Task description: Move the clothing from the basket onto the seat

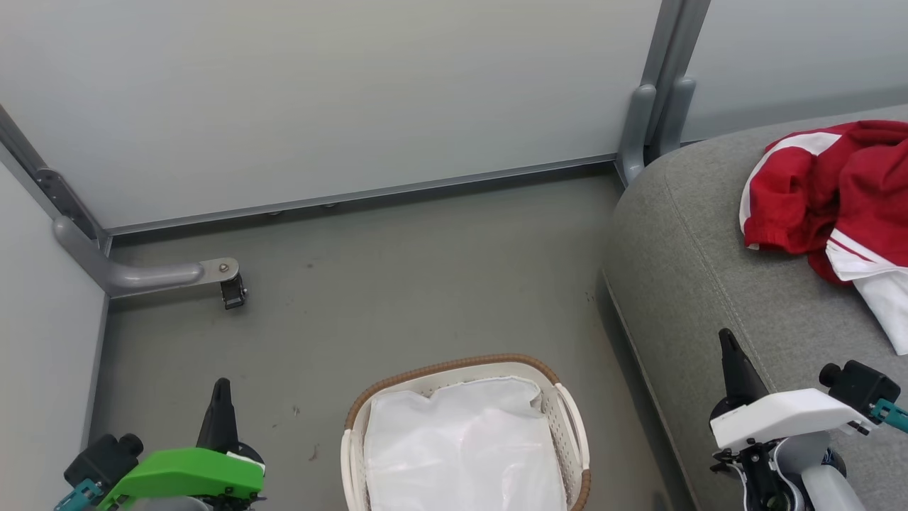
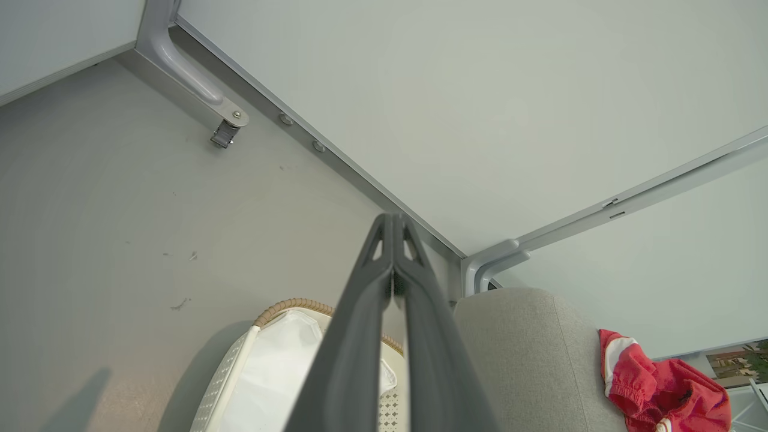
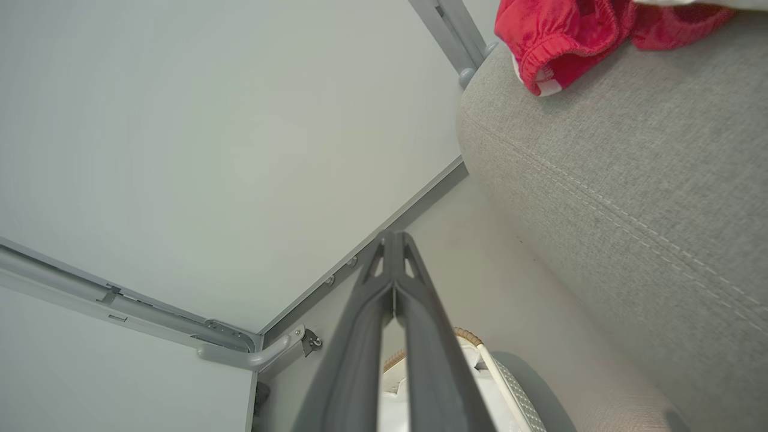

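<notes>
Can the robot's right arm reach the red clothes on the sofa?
Probably yes. The right gripper, shut and empty, hovers at the edge of the seat, and nothing lies between it and the clothing.

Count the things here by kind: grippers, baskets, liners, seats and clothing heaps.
grippers: 2, left gripper and right gripper
basket: 1
liner: 1
seat: 1
clothing heap: 1
Total: 6
</notes>
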